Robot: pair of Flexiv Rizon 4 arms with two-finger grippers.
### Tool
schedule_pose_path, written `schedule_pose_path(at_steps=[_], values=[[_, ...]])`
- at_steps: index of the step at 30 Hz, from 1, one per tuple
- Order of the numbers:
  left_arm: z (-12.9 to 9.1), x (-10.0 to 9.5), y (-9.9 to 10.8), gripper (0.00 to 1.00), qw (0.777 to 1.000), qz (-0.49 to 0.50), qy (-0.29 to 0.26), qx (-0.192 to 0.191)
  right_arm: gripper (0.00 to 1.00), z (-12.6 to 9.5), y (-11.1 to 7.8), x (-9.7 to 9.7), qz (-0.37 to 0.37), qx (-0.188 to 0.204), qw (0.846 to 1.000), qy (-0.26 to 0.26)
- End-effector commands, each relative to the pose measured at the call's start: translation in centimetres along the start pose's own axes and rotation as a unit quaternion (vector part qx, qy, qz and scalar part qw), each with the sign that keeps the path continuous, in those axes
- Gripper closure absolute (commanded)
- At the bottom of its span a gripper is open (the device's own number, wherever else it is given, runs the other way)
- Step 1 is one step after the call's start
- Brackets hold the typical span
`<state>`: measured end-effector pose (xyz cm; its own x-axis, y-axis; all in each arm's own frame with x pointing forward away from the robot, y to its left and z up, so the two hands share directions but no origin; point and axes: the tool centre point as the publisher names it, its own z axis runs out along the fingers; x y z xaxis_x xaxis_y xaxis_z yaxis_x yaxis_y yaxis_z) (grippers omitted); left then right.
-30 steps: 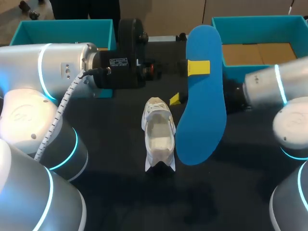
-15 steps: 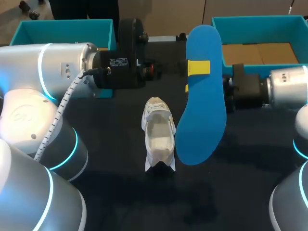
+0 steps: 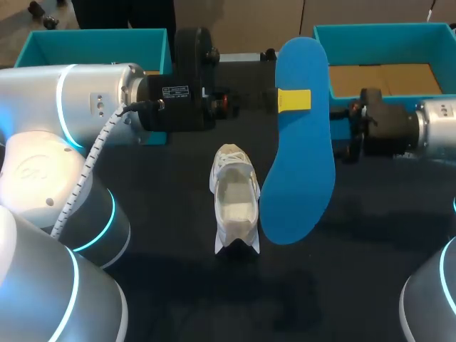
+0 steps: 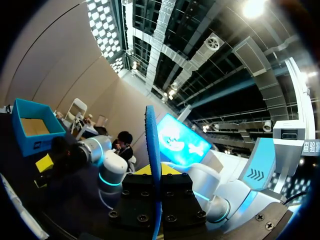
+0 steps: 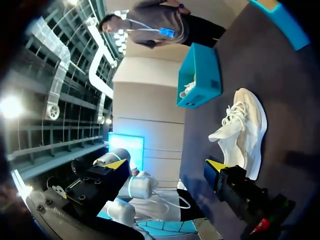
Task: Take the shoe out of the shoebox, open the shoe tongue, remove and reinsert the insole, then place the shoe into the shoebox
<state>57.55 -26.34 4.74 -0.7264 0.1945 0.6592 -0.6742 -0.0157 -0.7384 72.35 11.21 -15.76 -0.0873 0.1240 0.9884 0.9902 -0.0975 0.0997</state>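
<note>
Left gripper point(image 3: 288, 100) is clamped on the blue insole point(image 3: 299, 164), standing it upright above the table point(image 3: 342, 271). One yellow tip shows on its near face, the other finger is hidden behind it, and from the left wrist the insole is only a thin edge. Right gripper point(image 5: 165, 166) hangs spread wide with nothing between its fingers, right of the insole, and its tips are hard to pick out from overhead. The white shoe point(image 3: 234, 199) sits on the table beside the insole, outside the teal shoebox point(image 3: 370, 32), which the frame cuts off.
</note>
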Motion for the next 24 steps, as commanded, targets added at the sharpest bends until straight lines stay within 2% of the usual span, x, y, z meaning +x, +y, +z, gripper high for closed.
schedule_pose_path(at_steps=[1, 11, 16, 22, 24], values=[[0.2, 0.5, 0.4, 1.0, 1.0, 0.0, -0.003, 0.006, 0.0, -0.1, -0.3, -0.5, 0.0, -0.005, 1.0, 0.007], [0.2, 0.5, 0.4, 1.0, 1.0, 0.0, -0.003, 0.006, 0.0, -0.1, -0.3, -0.5, 0.0, -0.005, 1.0, 0.007], [-1.3, -0.4, 1.8, 1.0, 0.993, 0.101, 0.006, -0.056, 0.0, -0.1, -0.3, -0.5, 0.0, -0.005, 1.0, 0.007], [-3.0, -0.7, 2.4, 1.0, 0.983, 0.168, 0.031, -0.073, 0.0, -0.1, -0.3, -0.5, 0.0, -0.005, 1.0, 0.007], [-3.5, -0.8, 2.6, 1.0, 0.98, 0.183, 0.047, -0.065, 0.0, -0.1, -0.3, -0.5, 0.0, -0.005, 1.0, 0.007]])
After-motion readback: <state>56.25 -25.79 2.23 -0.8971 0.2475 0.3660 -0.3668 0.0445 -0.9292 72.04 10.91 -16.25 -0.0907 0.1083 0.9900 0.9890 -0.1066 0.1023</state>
